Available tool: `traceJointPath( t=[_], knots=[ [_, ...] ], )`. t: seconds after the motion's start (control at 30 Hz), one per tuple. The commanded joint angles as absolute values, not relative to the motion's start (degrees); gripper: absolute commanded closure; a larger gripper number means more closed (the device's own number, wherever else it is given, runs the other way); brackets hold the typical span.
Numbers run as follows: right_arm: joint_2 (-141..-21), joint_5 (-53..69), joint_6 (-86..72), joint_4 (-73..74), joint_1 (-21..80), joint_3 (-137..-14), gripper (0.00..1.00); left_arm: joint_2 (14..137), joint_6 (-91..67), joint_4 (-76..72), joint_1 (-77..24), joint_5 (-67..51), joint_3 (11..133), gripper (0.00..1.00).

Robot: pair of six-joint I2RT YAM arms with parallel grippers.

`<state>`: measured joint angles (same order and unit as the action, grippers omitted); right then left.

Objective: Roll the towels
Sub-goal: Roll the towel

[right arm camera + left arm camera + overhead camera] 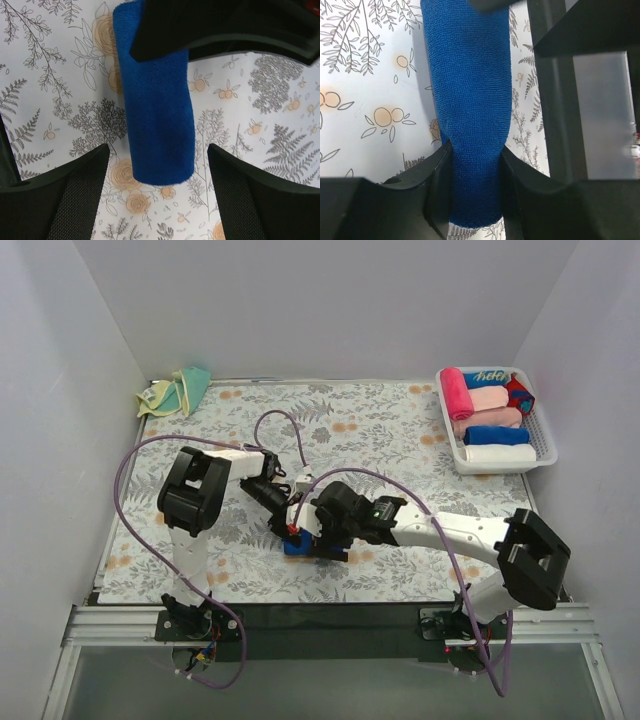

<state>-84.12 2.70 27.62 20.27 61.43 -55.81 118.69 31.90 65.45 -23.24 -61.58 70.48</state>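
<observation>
Centrally on the floral desk [400, 430], well left of the white basket [546, 446] and nearer the arm bases, the blue towel [470, 80] lies as a rolled cylinder. The left pincer [475, 165] pinches one end, and the cloth narrows to a waist between its jaws. The right pincer [157, 152] stands spread astride the opposite end, touching neither side. The nap is fine and the colour a uniform royal blue. The yellow towel [176, 390] with a teal patch lies crumpled far left of the basket.

Blue towel [157, 115] rolled, yel. towel [175, 392] unrolled
</observation>
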Motion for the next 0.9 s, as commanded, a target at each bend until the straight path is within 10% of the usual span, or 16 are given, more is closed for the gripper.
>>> traceJointPath(
  t=[0.0, 0.5, 0.63, 0.87],
  knots=[
    [-86.9, 1.4, 27.8, 15.2, 63.1, -56.6, 0.28, 121.7, 34.5, 65.3, -22.9, -53.1, 70.0, 0.71],
    [-94.9, -1.8, 29.9, 7.4, 63.9, -51.1, 0.6, 123.0, 36.4, 67.3, -21.4, -55.5, 71.9, 0.66],
    [-94.6, -1.1, 29.9, 7.1, 63.8, -49.3, 0.96, 120.5, 35.6, 66.8, -20.0, -57.1, 72.5, 0.49],
    [-86.1, 7.1, 27.4, 12.6, 55.7, -48.2, 0.99, 110.0, 30.2, 66.2, -14.0, -58.2, 76.9, 0.12]
  ],
)
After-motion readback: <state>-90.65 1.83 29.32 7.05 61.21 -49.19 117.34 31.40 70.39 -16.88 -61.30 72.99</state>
